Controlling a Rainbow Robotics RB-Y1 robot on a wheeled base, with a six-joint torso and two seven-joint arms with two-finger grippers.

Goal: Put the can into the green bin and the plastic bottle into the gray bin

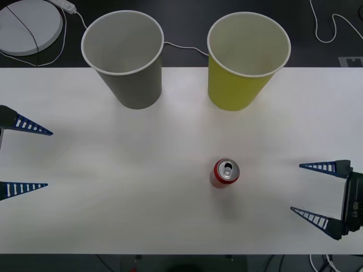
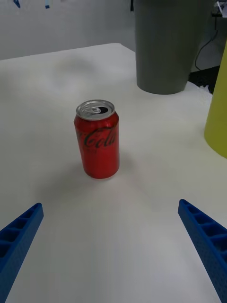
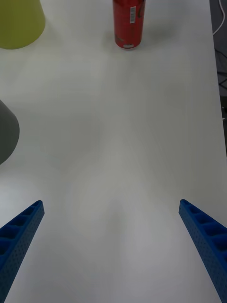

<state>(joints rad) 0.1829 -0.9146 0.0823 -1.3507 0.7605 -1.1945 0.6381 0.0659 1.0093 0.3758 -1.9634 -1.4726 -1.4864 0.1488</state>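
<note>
The red can (image 1: 226, 172) stands upright on the white table (image 1: 142, 215), right of centre, its silver top showing; the right wrist view has the can (image 2: 97, 139) straight ahead, and the left wrist view catches the can (image 3: 128, 23) far off. Behind it stand the green bin (image 1: 247, 61) and, to its left, the gray bin (image 1: 126, 58), both upright. My right gripper (image 1: 315, 190) hovers open to the right of the can, well apart from it. My left gripper (image 1: 28, 158) is open at the left edge, holding nothing. The plastic bottle is out of view.
A round white device (image 1: 28, 25) with a cable lies on the dark floor beyond the table's far left corner. More white cables (image 1: 334, 25) trail behind the bins. The table's front edge runs along the bottom of the front view.
</note>
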